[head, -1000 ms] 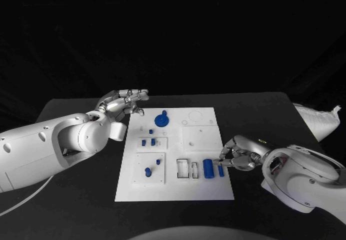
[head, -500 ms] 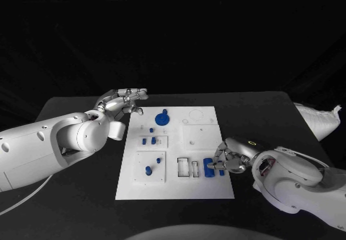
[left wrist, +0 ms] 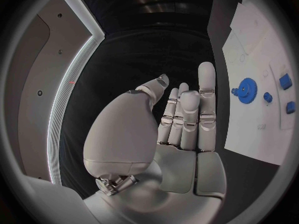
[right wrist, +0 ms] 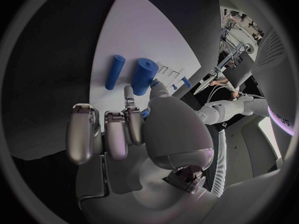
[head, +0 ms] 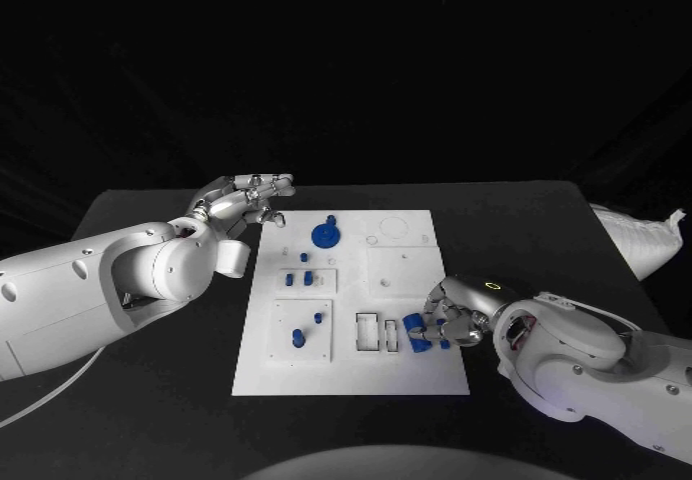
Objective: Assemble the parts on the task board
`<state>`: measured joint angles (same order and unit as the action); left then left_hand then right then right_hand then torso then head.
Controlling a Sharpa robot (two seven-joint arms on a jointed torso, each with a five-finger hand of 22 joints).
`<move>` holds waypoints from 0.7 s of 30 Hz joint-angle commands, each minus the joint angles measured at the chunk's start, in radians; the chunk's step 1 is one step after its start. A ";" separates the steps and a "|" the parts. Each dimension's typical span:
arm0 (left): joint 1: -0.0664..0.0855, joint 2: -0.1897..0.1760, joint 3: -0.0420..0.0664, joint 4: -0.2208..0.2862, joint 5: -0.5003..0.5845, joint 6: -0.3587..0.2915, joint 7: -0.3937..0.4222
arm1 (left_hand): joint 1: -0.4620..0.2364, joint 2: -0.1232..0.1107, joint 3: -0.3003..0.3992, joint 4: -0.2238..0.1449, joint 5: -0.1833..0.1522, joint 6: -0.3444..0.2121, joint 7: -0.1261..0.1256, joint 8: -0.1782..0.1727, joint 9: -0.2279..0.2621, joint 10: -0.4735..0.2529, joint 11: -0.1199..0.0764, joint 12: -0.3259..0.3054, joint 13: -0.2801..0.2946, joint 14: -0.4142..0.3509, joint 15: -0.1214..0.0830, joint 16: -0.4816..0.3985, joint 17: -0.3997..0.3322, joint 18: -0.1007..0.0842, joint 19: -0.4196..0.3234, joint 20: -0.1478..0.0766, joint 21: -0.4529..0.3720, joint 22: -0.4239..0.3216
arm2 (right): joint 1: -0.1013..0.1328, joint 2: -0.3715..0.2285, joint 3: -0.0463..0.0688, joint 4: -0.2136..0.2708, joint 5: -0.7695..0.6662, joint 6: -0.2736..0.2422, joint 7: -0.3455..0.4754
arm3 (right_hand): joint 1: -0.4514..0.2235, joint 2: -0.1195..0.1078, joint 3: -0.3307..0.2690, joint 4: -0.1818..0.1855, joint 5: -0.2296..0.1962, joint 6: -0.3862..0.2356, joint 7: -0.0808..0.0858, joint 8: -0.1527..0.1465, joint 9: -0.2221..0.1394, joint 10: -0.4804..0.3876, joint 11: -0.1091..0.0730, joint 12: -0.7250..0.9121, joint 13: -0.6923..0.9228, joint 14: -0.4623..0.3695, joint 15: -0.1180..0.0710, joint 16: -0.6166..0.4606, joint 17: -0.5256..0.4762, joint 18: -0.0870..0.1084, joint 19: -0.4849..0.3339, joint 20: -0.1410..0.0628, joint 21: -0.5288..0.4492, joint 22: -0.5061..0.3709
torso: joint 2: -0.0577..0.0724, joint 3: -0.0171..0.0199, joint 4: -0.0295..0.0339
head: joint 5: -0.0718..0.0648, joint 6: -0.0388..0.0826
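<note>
The white task board [head: 404,375] lies mid-table. Near its right edge lie a thick blue cylinder [right wrist: 143,76] and a thin blue cylinder [right wrist: 114,71]. My right hand [head: 450,318] sits low over them, and its thumb and one finger pinch the near end of the thick cylinder [head: 417,334], which still lies on the board. The other fingers [right wrist: 84,134] are curled. My left hand [head: 248,200] hovers by the board's far left corner, fingers straight and holding nothing. A blue gear [head: 326,237] stands on the board's far part, also in the left wrist view [left wrist: 247,89].
Small blue pegs [head: 299,280] stand in the board's left plates, one more [head: 299,338] beyond them. Two rectangular slots [head: 378,333] lie just left of the cylinders. A white bag [head: 635,240] rests at the table's right edge.
My right hand has shifted slightly left over the blue cylinders, its fingers closing on the thick one. The left hand has barely moved.
</note>
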<state>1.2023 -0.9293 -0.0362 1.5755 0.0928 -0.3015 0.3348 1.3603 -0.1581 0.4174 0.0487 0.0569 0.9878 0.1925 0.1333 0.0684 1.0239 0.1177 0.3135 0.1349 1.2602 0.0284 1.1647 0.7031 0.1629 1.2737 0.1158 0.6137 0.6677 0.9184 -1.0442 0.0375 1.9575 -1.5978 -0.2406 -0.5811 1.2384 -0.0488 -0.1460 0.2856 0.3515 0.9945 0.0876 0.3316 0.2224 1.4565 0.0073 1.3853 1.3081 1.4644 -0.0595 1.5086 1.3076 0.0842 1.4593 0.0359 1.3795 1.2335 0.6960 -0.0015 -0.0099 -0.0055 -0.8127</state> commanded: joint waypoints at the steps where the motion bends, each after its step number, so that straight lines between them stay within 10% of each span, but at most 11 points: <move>1: 0.000 -0.001 0.001 0.001 0.002 0.015 0.008 | 0.003 0.006 -0.005 -0.002 0.004 -0.009 0.000 0.005 0.000 -0.010 0.000 0.002 0.001 -0.005 -0.001 0.006 0.000 0.019 0.000 0.006 -0.004 -0.001 | -0.005 0.007 0.000 -0.008 -0.038 0.054 -0.012 | 0.003 0.006 -0.007 0.001 -0.008 -0.006 0.000 0.006 0.003 -0.005 0.001 -0.002 0.054 0.086 -0.005 0.003 0.152 -0.018 0.014 0.000 0.004 0.001 | 0.000 -0.0014 0.0033 | -0.001 -0.002; 14: 0.000 -0.007 0.001 0.003 0.002 0.018 0.004 | 0.002 0.006 -0.006 -0.002 0.004 -0.009 0.000 0.007 0.000 -0.011 0.000 0.008 0.002 -0.005 -0.001 0.007 -0.002 0.019 0.000 0.006 -0.004 -0.002 | -0.025 0.049 0.000 -0.042 -0.073 0.071 -0.019 | -0.004 0.012 -0.024 0.000 -0.055 -0.013 -0.001 0.019 0.021 -0.009 0.000 -0.011 0.056 0.085 -0.005 0.002 0.151 -0.018 0.011 0.001 0.005 0.002 | -0.001 -0.0035 0.0082 | 0.000 -0.010; 21: 0.000 -0.008 0.001 0.004 0.002 0.019 0.003 | 0.002 0.006 -0.006 -0.002 0.004 -0.009 0.000 0.007 0.000 -0.011 0.000 0.008 0.002 -0.005 -0.001 0.007 -0.002 0.019 0.000 0.006 -0.004 -0.002 | -0.028 0.051 0.000 -0.038 -0.073 -0.007 -0.019 | 0.046 0.067 0.006 -0.012 -0.001 0.015 -0.013 0.047 0.045 -0.001 -0.010 -0.006 0.067 0.087 -0.012 0.008 0.161 -0.020 0.015 -0.003 0.014 0.018 | -0.002 -0.0038 0.0070 | 0.004 -0.009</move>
<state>1.2021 -0.9379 -0.0362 1.5770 0.0928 -0.3008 0.3336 1.3603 -0.1581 0.4174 0.0487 0.0569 0.9878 0.1925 0.1373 0.0684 1.0166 0.1176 0.3177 0.1361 1.2602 0.0284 1.1647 0.7020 0.1629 1.2737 0.1159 0.6137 0.6669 0.8969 -0.9947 0.0426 1.9217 -1.6602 -0.2211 -0.5883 1.2742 -0.0022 -0.1466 0.2729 0.3457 1.0016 0.0776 0.3724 0.2615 1.4542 0.0048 1.3801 1.3079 1.4667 -0.0681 1.5137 1.3074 0.0843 1.4599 0.0353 1.3909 1.2502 0.6942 -0.0053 -0.0032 -0.0026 -0.8223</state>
